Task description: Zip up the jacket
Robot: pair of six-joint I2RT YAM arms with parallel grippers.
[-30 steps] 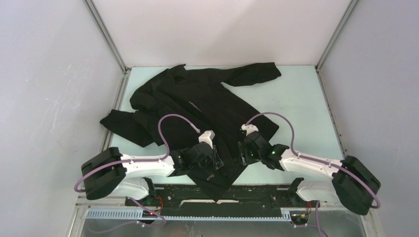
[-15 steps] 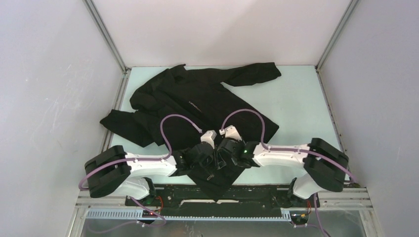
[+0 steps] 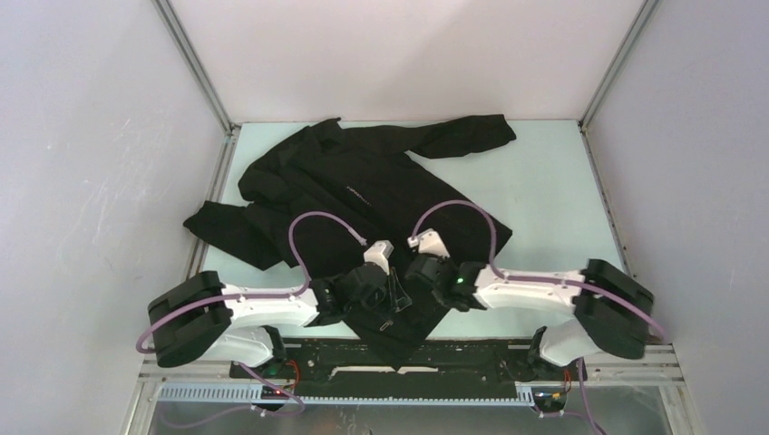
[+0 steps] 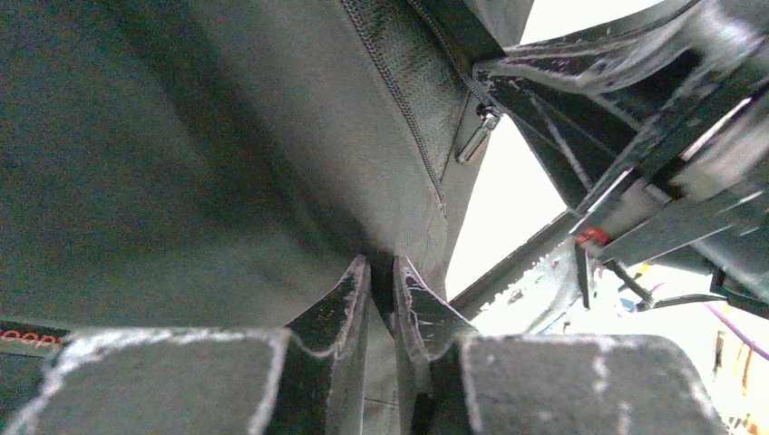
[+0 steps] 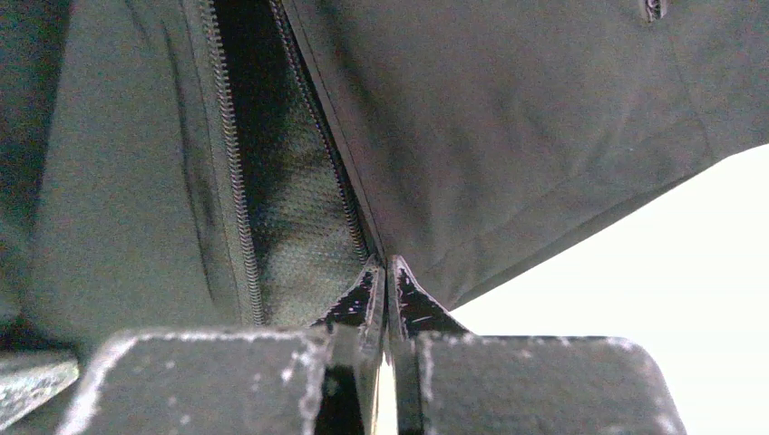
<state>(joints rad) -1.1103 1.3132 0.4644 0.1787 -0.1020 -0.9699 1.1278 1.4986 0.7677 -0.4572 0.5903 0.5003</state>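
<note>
The black jacket [image 3: 363, 181] lies spread on the pale table [image 3: 553, 181], collar at the far left, its hem toward the arms. My left gripper [image 3: 394, 292] is shut on the jacket's fabric [image 4: 227, 163] just below a line of zipper teeth [image 4: 408, 118] and a silvery zip pull [image 4: 475, 138]; the jaws pinch a fold [image 4: 381, 265]. My right gripper [image 3: 420, 276] is shut at the jacket's front edge [image 5: 385, 263], beside the open front zipper [image 5: 231, 181] and its mesh lining [image 5: 299, 208]. The two grippers are close together over the lower front.
White walls with metal corner posts [image 3: 195, 63] enclose the table. A sleeve [image 3: 462, 136] reaches far right, another [image 3: 227, 231] lies at the left. The right gripper's body [image 4: 653, 109] is close in the left wrist view. Bare table [image 5: 653, 290] shows beside the hem.
My right arm swung left from the jacket's right edge to the middle beside the left gripper, then eased slightly right and back. The left arm barely moved.
</note>
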